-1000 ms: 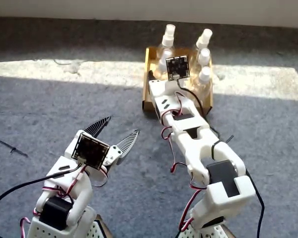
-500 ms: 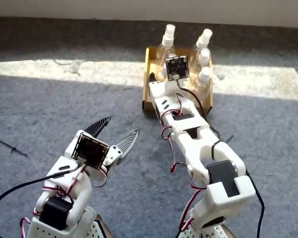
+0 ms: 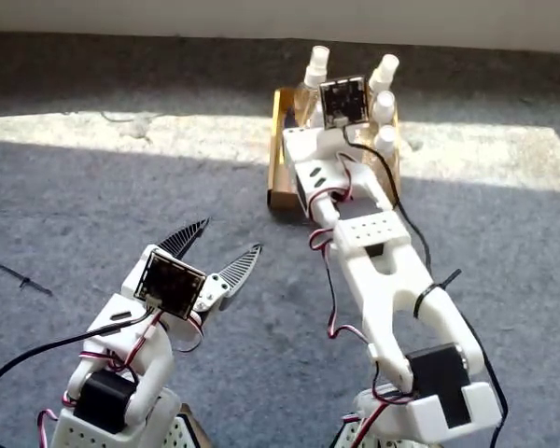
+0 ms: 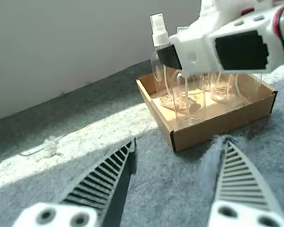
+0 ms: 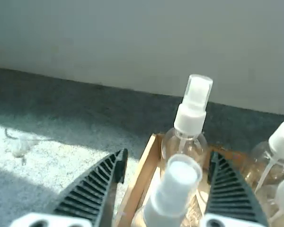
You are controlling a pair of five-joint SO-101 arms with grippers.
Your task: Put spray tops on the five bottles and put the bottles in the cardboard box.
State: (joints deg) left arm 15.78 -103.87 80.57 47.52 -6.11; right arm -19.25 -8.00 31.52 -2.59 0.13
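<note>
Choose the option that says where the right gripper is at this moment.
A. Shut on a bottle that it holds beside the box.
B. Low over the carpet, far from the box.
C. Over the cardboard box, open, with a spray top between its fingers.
C: in the right wrist view the right gripper is open over the cardboard box, its fingers apart on either side of a white spray top.

left gripper (image 3: 231,235) raised, jaws spread; right gripper (image 5: 168,156) stretched far forward, jaws spread
</note>
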